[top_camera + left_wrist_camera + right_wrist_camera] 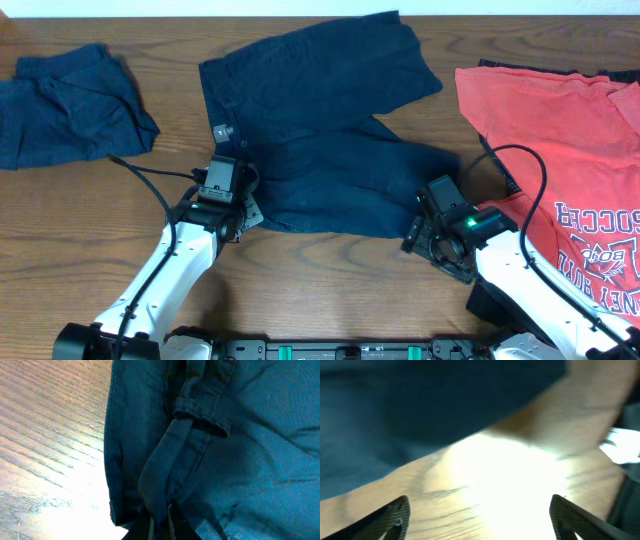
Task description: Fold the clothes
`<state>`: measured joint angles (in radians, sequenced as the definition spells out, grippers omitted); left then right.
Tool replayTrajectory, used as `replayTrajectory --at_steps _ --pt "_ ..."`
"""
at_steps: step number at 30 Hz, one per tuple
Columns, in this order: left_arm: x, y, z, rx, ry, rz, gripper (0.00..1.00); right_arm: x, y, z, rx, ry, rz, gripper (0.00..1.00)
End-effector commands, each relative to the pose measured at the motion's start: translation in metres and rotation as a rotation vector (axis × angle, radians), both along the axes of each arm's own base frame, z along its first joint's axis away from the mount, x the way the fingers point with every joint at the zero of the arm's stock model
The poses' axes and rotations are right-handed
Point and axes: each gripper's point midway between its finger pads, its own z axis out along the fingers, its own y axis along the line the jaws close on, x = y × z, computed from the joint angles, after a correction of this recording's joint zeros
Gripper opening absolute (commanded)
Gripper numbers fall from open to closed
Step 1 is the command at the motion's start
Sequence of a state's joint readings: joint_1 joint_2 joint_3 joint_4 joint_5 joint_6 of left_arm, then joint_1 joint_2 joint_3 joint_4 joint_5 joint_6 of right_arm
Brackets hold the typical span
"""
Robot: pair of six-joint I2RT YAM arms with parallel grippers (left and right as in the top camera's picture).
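Wood counter (330, 290) is carrying the navy garment (320, 140) at 12 o'clock. Left end effector (160, 525) is pinching its 7 o'clock hem; right end effector (480, 520) is gaping wide, empty, over bare wood. Risk: one-sided pull bunching the cloth.

A brown wood-grain table (330, 270) is carrying three pieces of clothing. A dark navy garment (320, 130) is lying spread across the middle, partly folded over itself. A crumpled navy garment (65, 105) is sitting at the far left, well apart. A coral-red T-shirt (570, 130) with printed lettering is lying flat at the right.
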<state>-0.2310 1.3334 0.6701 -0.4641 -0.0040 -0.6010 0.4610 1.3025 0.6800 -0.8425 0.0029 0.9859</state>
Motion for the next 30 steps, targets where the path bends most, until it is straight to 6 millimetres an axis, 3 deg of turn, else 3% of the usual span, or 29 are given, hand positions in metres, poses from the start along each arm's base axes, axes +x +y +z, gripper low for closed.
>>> replayTrajectory --at_steps 1,6,12,16,27,30 --pt "0.008 -0.002 0.007 0.007 -0.021 -0.014 0.06 0.01 -0.02 0.003 -0.085 -0.039 -0.07 0.91" --pt "0.008 -0.002 0.007 0.007 -0.021 -0.014 0.06 0.021 -0.041 0.005 -0.158 -0.086 -0.153 0.95" --pt "0.008 -0.002 0.007 0.007 -0.021 -0.014 0.06 0.028 -0.051 0.006 -0.167 -0.109 -0.229 0.95" --pt "0.006 -0.001 0.007 0.009 -0.015 -0.014 0.06 0.029 -0.056 0.003 -0.185 -0.107 -0.277 0.9" --pt "0.001 0.0 0.004 0.014 0.009 -0.014 0.06 0.043 -0.043 -0.029 -0.158 -0.068 -0.297 0.91" --pt "0.001 0.0 0.004 0.014 0.009 -0.014 0.06 0.044 -0.041 -0.035 -0.153 -0.057 -0.296 0.78"
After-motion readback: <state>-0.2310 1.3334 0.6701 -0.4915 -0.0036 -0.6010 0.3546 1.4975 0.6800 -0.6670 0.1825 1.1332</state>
